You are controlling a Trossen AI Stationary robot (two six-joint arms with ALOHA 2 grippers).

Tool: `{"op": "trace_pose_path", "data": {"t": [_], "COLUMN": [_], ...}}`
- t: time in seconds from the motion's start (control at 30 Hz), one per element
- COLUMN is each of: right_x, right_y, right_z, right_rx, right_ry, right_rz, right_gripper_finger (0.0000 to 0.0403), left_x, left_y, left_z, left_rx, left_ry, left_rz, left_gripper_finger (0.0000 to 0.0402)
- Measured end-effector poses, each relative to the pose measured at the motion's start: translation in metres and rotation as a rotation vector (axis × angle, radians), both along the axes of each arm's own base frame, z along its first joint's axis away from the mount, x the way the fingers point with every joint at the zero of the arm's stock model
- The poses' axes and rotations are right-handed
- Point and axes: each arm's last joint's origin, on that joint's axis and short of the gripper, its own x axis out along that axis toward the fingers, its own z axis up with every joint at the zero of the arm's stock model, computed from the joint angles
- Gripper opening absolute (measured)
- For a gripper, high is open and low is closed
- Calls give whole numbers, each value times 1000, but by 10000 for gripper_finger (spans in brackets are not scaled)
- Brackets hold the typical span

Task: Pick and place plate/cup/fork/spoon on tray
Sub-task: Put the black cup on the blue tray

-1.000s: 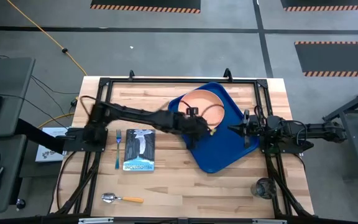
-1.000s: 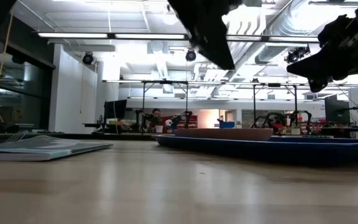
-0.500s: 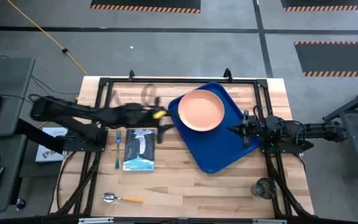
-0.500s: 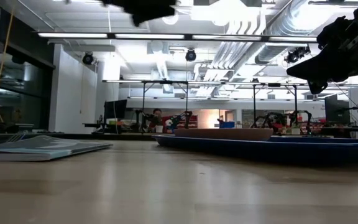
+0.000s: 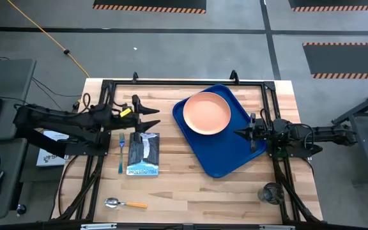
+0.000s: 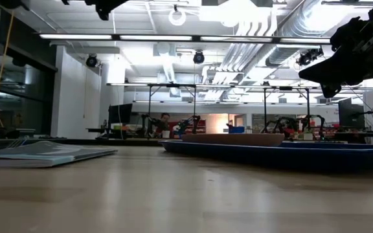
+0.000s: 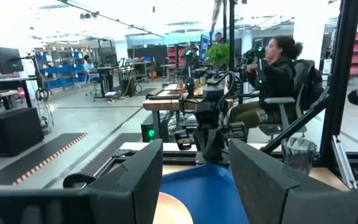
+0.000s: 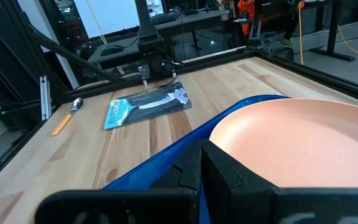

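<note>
**Plate on tray; fork, spoon and cup off it**

- Left gripper [image 5: 151, 119]: seen raised above the table's left half, at about 10 o'clock from table centre in the high view. Fingers spread wide apart, nothing held between them; the same open gap is shown in the left wrist view [image 7: 194, 180].
- Fork [image 5: 121, 152]: found flat on the wood, just beside the long left edge of a blue-and-white booklet [image 5: 143, 154]. The open left fingers are placed above the booklet's top end.
- Spoon [image 5: 125, 204]: noted near the 7 o'clock corner of the table, metal bowl pointing left, well apart from everything else.
- Tray [image 5: 225, 156]: lying askew right of centre. Plate [image 5: 206, 112] seated in its 11 o'clock end, upright, empty.
- Right gripper [image 5: 239, 133]: held over the tray's right edge at 3 o'clock, just beside the plate rim. Fingers pressed together, nothing between them, as seen in the right wrist view [image 8: 199, 163].
- Cup [image 5: 271, 192]: recorded at the table's 5 o'clock corner, outside the tray, well apart from it.
</note>
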Motion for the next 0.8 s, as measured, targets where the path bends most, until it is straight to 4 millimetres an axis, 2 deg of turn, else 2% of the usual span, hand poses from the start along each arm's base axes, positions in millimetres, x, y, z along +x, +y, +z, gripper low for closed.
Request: {"op": "trace_pose_path", "data": {"t": [0.67,0.8], "right_x": [0,1], "right_y": [0,-1], "right_z": [0,11], "right_rx": [-7,-11], "right_ry": [-2,-110], "right_rz": [-2,-31], "right_gripper_finger": [0,0], "left_x": [-1,-1], "left_y": [0,0], "left_z": [0,0], "left_rx": [28,24], "left_ry": [12,14], "left_rz": [19,18], "left_gripper_finger": [173,173]}}
